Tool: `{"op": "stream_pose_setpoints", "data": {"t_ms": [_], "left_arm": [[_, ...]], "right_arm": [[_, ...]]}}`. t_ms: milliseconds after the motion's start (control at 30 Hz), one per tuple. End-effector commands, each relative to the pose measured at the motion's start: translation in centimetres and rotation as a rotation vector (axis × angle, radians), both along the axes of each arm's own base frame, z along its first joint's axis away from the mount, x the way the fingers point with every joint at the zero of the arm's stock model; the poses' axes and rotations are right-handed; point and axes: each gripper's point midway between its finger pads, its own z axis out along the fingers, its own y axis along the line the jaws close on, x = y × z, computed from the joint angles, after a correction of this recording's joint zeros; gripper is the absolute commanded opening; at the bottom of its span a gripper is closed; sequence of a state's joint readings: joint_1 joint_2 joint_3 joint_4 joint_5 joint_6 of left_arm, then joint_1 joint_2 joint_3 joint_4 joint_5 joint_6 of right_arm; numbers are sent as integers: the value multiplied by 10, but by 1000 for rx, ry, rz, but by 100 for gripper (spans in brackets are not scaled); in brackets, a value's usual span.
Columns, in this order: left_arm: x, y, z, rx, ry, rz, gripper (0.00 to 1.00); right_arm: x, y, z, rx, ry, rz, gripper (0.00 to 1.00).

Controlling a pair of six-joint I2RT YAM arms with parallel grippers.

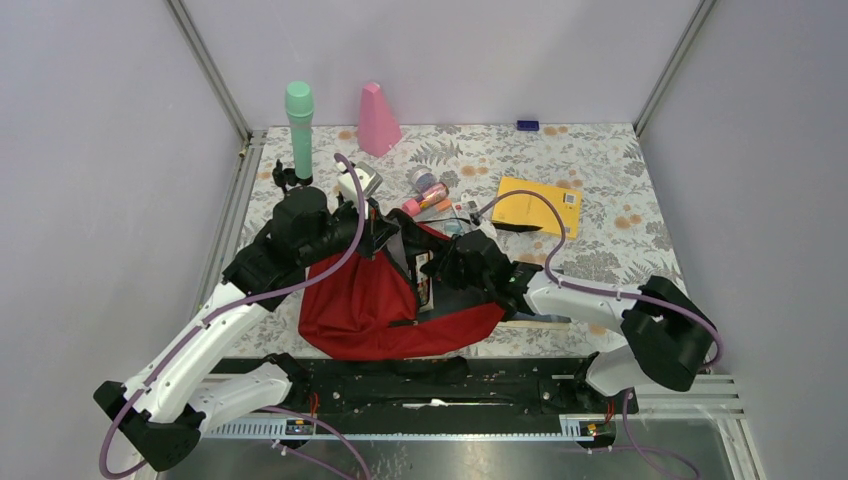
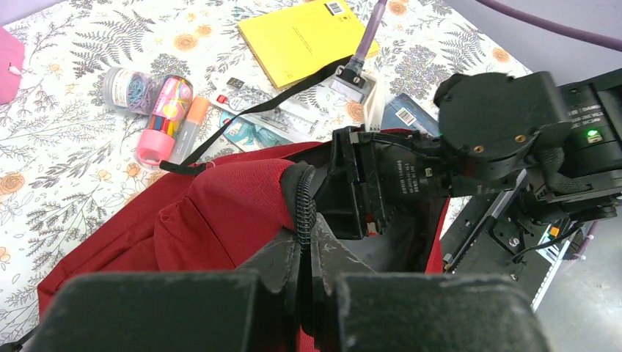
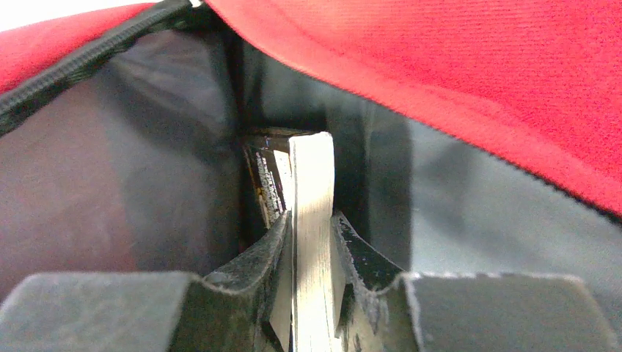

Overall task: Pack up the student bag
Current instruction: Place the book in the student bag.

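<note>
The student bag (image 1: pixel 365 300), a red backpack, lies at the table's near middle with its mouth facing right. My left gripper (image 2: pixel 309 238) is shut on the black zipper edge (image 2: pixel 304 202) of the bag's upper flap and holds it raised; from above the left gripper (image 1: pixel 383 238) sits at the bag's top. My right gripper (image 3: pixel 312 220) is inside the bag, shut on a thin book (image 3: pixel 312 176) seen edge-on, its pale pages showing against the grey lining (image 3: pixel 477 220). In the top view the right gripper (image 1: pixel 437 268) is tucked into the opening.
Behind the bag lie a yellow notebook (image 1: pixel 538 205), a pink pencil tube (image 2: pixel 165 117), a jar of clips (image 2: pixel 128 88) and an orange marker (image 2: pixel 192 128). A green cylinder (image 1: pixel 299 130) and a pink cone (image 1: pixel 378 120) stand at the back left. A black strap (image 2: pixel 249 117) trails over the table.
</note>
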State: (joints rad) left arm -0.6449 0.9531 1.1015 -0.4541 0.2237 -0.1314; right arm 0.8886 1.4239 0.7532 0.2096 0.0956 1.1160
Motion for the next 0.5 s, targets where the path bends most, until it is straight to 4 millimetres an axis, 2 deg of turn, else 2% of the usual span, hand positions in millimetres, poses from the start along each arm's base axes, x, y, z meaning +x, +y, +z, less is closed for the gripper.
{"op": "stream_pose_setpoints", "data": {"t_ms": [0, 33, 100, 167, 267, 333, 467], "left_arm": [[10, -5, 30, -76, -110, 0, 0], [11, -5, 29, -74, -110, 1, 0], [11, -5, 28, -71, -110, 3, 0], [12, -4, 28, -67, -112, 8, 0], [13, -3, 26, -60, -111, 16, 0], [13, -2, 25, -57, -110, 17, 0], [14, -1, 25, -54, -113, 28, 0]], "right_arm": [[22, 6, 9, 3, -75, -65, 10], [21, 6, 7, -5, -73, -60, 18], [21, 6, 8, -12, -88, -47, 40], [21, 5, 14, -24, -119, -30, 53], [23, 2, 28, -58, -178, -8, 59], [23, -1, 36, -74, -208, 7, 67], [19, -20, 46, -133, -248, -3, 70]]}}
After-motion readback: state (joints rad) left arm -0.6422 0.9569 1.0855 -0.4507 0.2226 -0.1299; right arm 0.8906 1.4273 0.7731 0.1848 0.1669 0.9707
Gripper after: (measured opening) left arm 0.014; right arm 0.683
